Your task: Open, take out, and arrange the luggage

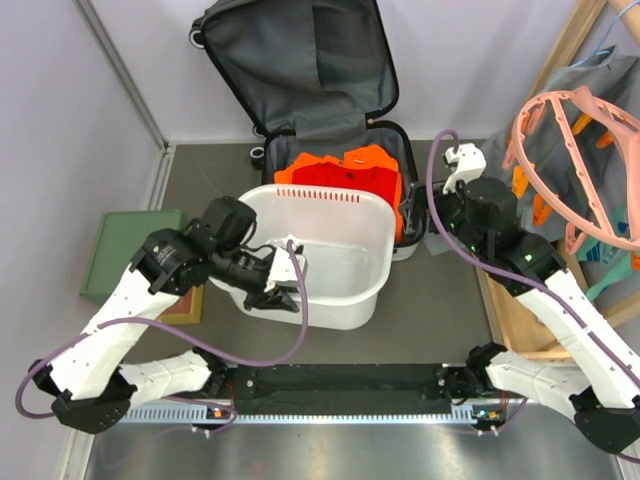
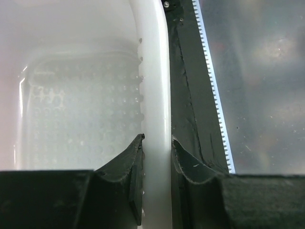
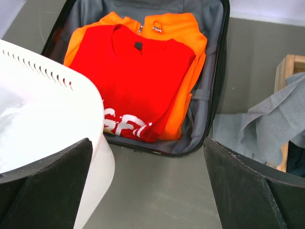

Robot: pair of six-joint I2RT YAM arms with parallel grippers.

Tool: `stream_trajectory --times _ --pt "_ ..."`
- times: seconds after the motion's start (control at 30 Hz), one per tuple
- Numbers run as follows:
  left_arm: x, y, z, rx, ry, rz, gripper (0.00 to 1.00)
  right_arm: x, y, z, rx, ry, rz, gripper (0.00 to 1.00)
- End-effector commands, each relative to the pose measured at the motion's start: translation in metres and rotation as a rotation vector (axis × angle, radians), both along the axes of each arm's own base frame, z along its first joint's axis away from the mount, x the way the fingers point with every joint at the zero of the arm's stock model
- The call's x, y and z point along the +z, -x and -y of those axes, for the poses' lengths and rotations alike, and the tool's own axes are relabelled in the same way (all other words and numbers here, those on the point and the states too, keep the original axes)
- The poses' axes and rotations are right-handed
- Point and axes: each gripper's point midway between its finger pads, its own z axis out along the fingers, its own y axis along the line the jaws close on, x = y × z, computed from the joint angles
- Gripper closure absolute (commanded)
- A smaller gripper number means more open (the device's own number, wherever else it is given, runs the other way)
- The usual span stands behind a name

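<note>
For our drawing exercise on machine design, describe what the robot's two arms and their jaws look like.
Both the left arm and the right arm have white shell links joined by rounded black joints. A purple cable loops loosely along each. The jaws are matt black and wedge-shaped, tapering to thin tips.

Hidden and cropped items, open case and surrounds

Luggage point(image 1: 300, 60) lid is cropped by the picture's top edge, and the case body's near edge is hidden behind the white basket point(image 1: 340, 305). The orange garment point(image 3: 183, 28) lies largely under the red shirt point(image 3: 133, 81). The shirt's white lettering is part-covered and unreadable. The grey cloth point(image 3: 267, 124) is cropped at the right.
</note>
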Motion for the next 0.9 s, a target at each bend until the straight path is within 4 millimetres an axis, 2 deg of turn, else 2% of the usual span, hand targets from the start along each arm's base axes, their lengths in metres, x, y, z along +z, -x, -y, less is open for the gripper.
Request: stream_trajectory --times 0.0,0.13,0.23,0.27,0.33,0.4,0.5,0.63,0.67,0.73,0.77,0.83,0.87 --pt "-0.008 0.025 -0.004 -0.027 -0.01 -0.129 1.0 0.017 0.003 0.0 -0.007 -0.05 0.008 0.01" --pt "-0.003 0.037 -0.007 -0.047 -0.006 -0.154 1.0 0.013 0.003 -0.004 0.008 -0.054 -0.01 0.01" --pt "0.019 0.048 -0.01 -0.089 0.032 -0.149 1.0 0.013 0.003 -0.009 0.029 -0.057 -0.02 0.01" --pt "0.03 0.047 -0.01 -0.08 0.053 -0.118 1.0 0.013 0.003 -0.011 0.041 -0.063 -0.024 0.01" --pt "0.041 0.043 -0.011 -0.051 0.068 -0.087 1.0 0.011 0.002 -0.014 0.049 -0.059 -0.031 0.01" --pt "0.063 0.041 -0.01 -0.034 0.128 -0.033 1.0 0.012 0.001 -0.016 0.053 -0.06 -0.032 0.01" --pt "0.08 0.029 -0.004 0.038 0.199 0.016 1.0 0.012 -0.001 -0.018 0.058 -0.063 -0.03 0.01" --pt "0.057 0.02 -0.001 0.073 0.143 -0.014 1.0 0.012 -0.002 -0.019 0.062 -0.058 -0.032 0.01" --pt "0.039 0.011 -0.002 0.111 0.097 -0.013 1.0 0.011 -0.002 -0.018 0.061 -0.056 -0.032 0.01" --pt "0.024 0.001 -0.002 0.139 0.073 0.015 1.0 0.009 -0.002 -0.019 0.064 -0.05 -0.035 0.01" --pt "0.006 -0.003 -0.003 0.153 0.029 0.001 1.0 0.007 -0.002 -0.019 0.062 -0.048 -0.037 0.01" --pt "-0.01 -0.007 0.0 0.142 0.007 -0.008 1.0 0.005 -0.003 -0.019 0.064 -0.046 -0.04 0.01" --pt "-0.027 -0.009 0.001 0.159 -0.027 -0.043 1.0 0.003 -0.004 -0.02 0.062 -0.043 -0.045 0.01"
